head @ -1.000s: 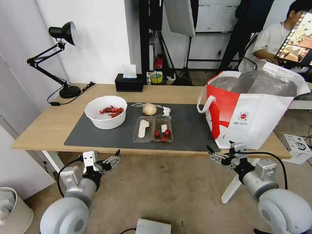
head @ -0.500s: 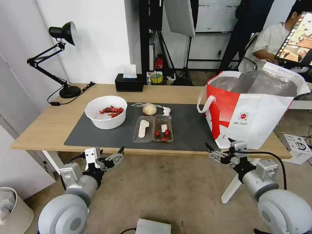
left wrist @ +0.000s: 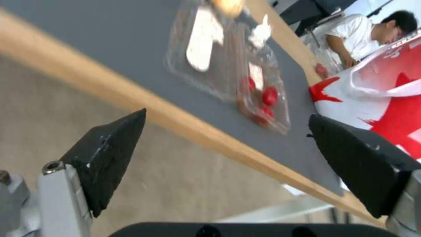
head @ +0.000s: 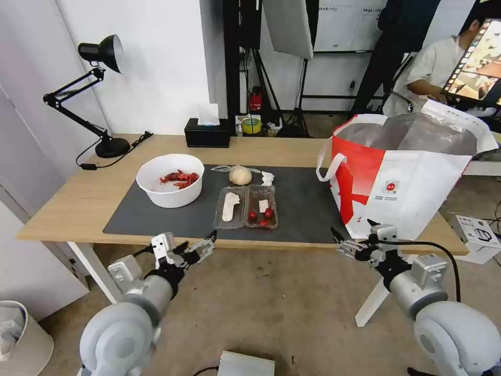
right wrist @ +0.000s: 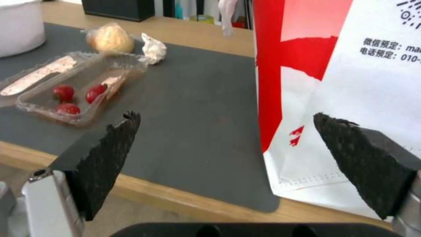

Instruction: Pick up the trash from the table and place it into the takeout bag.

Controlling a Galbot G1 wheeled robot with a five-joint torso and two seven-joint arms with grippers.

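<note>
Trash [head: 246,207] clustered on grey mat [head: 302,209]

Our left arm reaches forward and up from the lower left of the head view, its grey rounded shoulder and forearm leading to the left gripper [head: 201,245], which we hold with its jaws spread wide and nothing between them. In the left wrist view its black fingertips [left wrist: 110,154] stand far apart. Our right arm comes up from the lower right, bent at the elbow, a black cable looping over the wrist, and the right gripper [head: 350,241] points inward toward our middle. Its jaws too are spread, the rough black pads [right wrist: 105,154] well apart and holding nothing.
</note>
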